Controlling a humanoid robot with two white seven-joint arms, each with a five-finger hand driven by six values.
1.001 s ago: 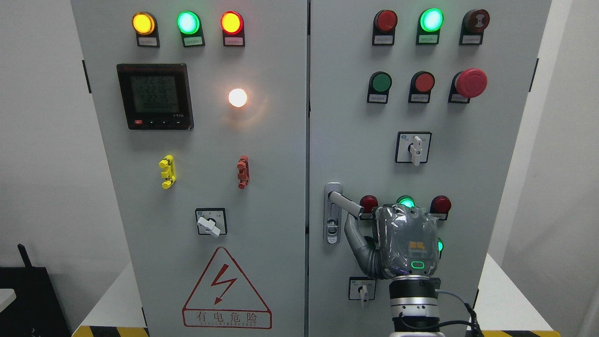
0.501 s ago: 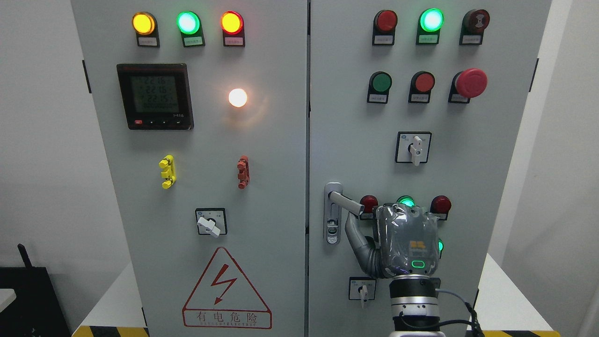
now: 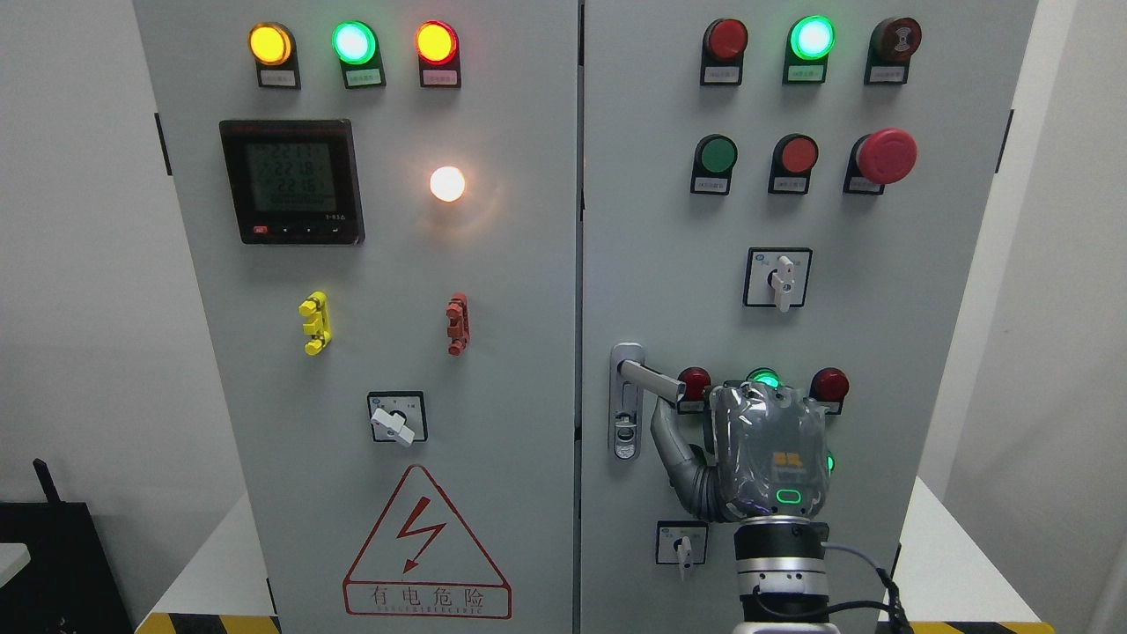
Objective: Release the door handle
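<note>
Slightly risen door handle [image 3: 653,380] sits just above the thumb [image 3: 666,431].

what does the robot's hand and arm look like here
Only the right hand shows. Its back is a grey, glossy shell, seemingly wrapped in clear film, with a small orange marking and a glowing green oblong light near the wrist. A grey segmented thumb curves off its left side. The wrist is a silver-and-black cylinder trailing a thin grey cable.

The right arm rises from the bottom edge, right of the middle, its wrist upright. The right hand [image 3: 764,458] shows its back to the camera, thumb [image 3: 671,436] stretched up and left, apart from the palm.
</note>
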